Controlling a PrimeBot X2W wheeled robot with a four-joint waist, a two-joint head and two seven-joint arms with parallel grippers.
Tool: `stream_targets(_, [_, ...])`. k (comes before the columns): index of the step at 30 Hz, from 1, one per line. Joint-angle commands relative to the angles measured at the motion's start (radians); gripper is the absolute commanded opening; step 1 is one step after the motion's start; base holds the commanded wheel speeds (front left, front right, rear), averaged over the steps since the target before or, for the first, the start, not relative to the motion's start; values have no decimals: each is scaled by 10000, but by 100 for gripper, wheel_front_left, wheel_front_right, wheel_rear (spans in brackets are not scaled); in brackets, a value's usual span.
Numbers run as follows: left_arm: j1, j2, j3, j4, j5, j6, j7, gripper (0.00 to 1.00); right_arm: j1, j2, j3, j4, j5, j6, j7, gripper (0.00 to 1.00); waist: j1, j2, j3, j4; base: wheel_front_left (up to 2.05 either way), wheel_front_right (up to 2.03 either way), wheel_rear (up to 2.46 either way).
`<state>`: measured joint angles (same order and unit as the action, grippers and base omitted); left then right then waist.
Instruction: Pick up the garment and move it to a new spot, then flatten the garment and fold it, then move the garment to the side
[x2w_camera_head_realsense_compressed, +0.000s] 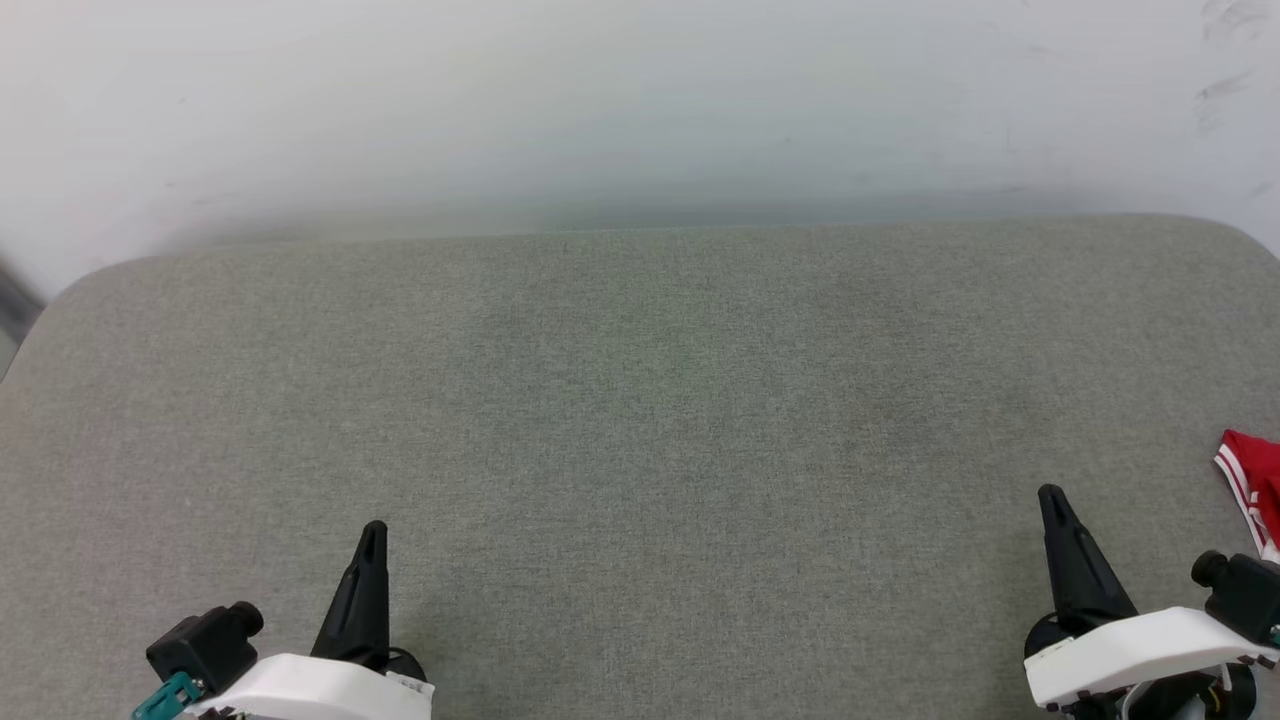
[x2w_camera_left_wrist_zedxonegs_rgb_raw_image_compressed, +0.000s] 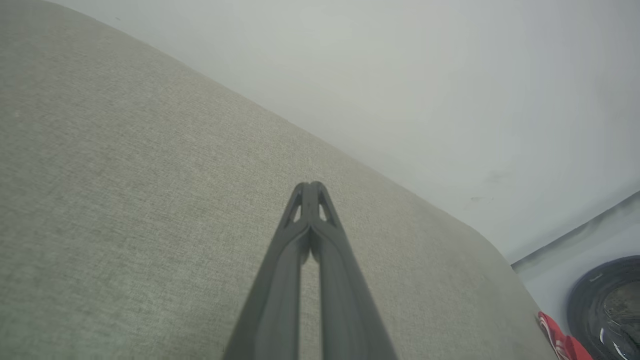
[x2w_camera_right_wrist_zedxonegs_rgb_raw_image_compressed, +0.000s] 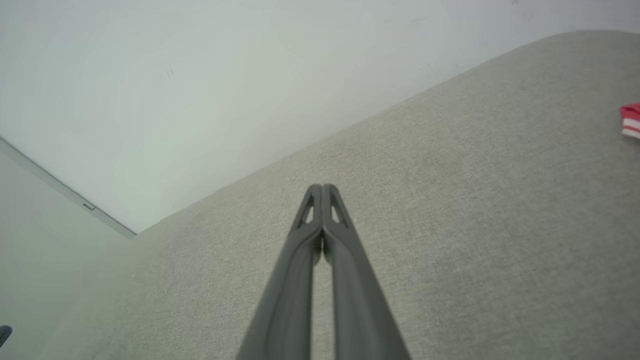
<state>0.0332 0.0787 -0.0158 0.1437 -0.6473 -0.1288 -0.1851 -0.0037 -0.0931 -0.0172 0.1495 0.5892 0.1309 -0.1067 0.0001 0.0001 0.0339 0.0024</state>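
A small red part of the garment (x2w_camera_head_realsense_compressed: 1252, 488) with red-white striped trim pokes in at the right edge of the head view; most of it is cut off. The same red corner of the garment (x2w_camera_left_wrist_zedxonegs_rgb_raw_image_compressed: 557, 341) lies at the lower right of the left wrist view, and the garment (x2w_camera_right_wrist_zedxonegs_rgb_raw_image_compressed: 631, 120) touches the right edge of the right wrist view. My left gripper (x2w_camera_head_realsense_compressed: 373, 532) sits at the lower left, shut, tips together and holding nothing, as my left gripper (x2w_camera_left_wrist_zedxonegs_rgb_raw_image_compressed: 310, 187) shows close up. My right gripper (x2w_camera_head_realsense_compressed: 1050, 497) at the lower right is shut and empty too, seen again as my right gripper (x2w_camera_right_wrist_zedxonegs_rgb_raw_image_compressed: 321, 189); the garment lies to its right.
A grey-green fabric-covered table (x2w_camera_head_realsense_compressed: 640, 420) with rounded corners spreads before me, backed by a pale wall (x2w_camera_head_realsense_compressed: 640, 110). A dark round object (x2w_camera_left_wrist_zedxonegs_rgb_raw_image_compressed: 607, 305) stands on the floor beyond the table's corner in the left wrist view.
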Motion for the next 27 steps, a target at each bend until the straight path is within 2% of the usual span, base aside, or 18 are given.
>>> stream_targets(1, [-281,55,79,-76,-352,-4,79,0,-349,17,-50,-93,371,1,64,0,0,-1,-4,0,0,0,0])
stream_targets(27, [-701,70,336,276,-3740,-13,958,0,-623,145,-349,261,3828,0,800,0,0,-1,-80,-6,0,0,0])
